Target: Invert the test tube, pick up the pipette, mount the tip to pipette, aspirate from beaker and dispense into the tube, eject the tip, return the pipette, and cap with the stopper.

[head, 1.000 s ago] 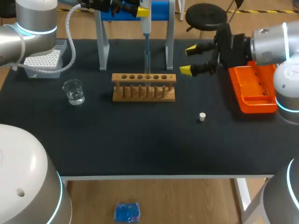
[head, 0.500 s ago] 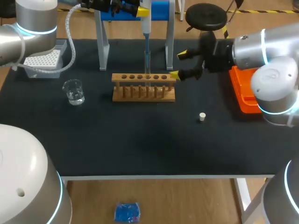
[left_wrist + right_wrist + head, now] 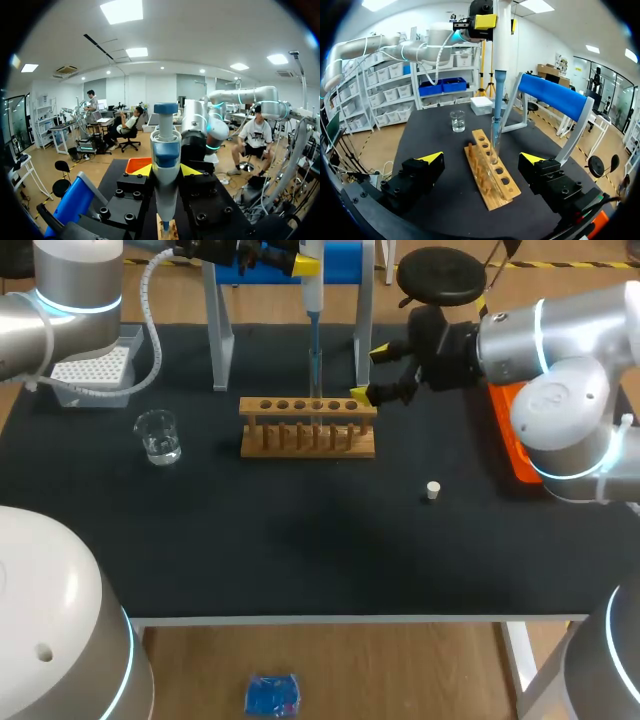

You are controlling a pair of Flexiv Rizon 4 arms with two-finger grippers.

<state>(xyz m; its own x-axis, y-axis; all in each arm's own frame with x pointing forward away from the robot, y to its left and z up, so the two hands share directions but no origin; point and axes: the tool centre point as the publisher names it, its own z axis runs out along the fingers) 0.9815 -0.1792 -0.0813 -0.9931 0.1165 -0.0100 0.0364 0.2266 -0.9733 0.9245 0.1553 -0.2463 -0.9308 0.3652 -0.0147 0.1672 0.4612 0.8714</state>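
**Dispense straight down, and keep the rack from shifting**

The left hand is clamped on the blue-and-white pipette and holds it upright. Directly below the hand, the pipette's thin tip appears to reach into the clear glass test tube, which stands in the light wooden rack. The right hand has its fingers spread wide and holds nothing. It hangs just beside the rack's end, with the rack and tube straight ahead of it, and seems to touch neither.

This looks like the dispensing step. The pipette should stay vertical, with its tip inside the tube's mouth and clear of the glass. It should then lift straight up before any sideways move, or the tip could drag the tube or rock the rack. If the right hand is there to steady things, it should close gently.

The small glass beaker stands beyond the rack from the right hand, well apart from both hands. The small white stopper lies on the black surface near the right hand, ready for capping.
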